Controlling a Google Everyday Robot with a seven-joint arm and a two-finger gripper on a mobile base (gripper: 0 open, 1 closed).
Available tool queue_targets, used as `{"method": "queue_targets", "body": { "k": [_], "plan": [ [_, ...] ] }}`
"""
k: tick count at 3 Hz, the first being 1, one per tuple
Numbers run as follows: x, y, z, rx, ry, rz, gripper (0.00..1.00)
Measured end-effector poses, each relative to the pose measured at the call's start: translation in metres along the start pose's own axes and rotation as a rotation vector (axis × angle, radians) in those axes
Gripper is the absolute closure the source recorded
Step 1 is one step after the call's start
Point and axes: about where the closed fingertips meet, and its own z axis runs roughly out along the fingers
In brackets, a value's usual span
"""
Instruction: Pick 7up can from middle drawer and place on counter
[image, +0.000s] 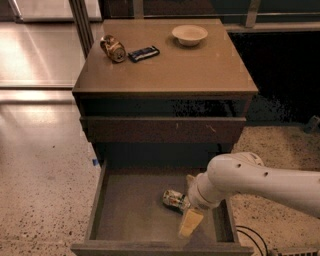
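Observation:
The 7up can (174, 200), small and pale, lies on its side on the floor of the open middle drawer (127, 212), right of centre. My gripper (187, 204) is down in the drawer right next to the can's right end, on the white arm (250, 180) that reaches in from the right. One pale finger (190, 223) shows in front of the can and another tip shows behind it; the fingers are spread and hold nothing. The counter (170, 75) is the light-brown cabinet top above.
On the counter are a brownish-gold can (113, 48), a dark packet (144, 53) and a pale bowl (189, 34). The upper drawer front (162, 130) is closed above the open drawer. Speckled floor lies on both sides; a cable (250, 237) lies at the lower right.

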Motion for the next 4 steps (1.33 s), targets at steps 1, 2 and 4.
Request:
{"method": "queue_targets", "body": {
  "k": [1,2,4],
  "plan": [
    [-0.009,-0.010,0.019,0.010,-0.011,-0.008,0.00],
    [-0.010,-0.026,0.045,0.034,-0.001,0.014,0.00],
    [-0.002,-0.050,0.094,0.027,-0.026,0.119,0.00]
  ]
}}
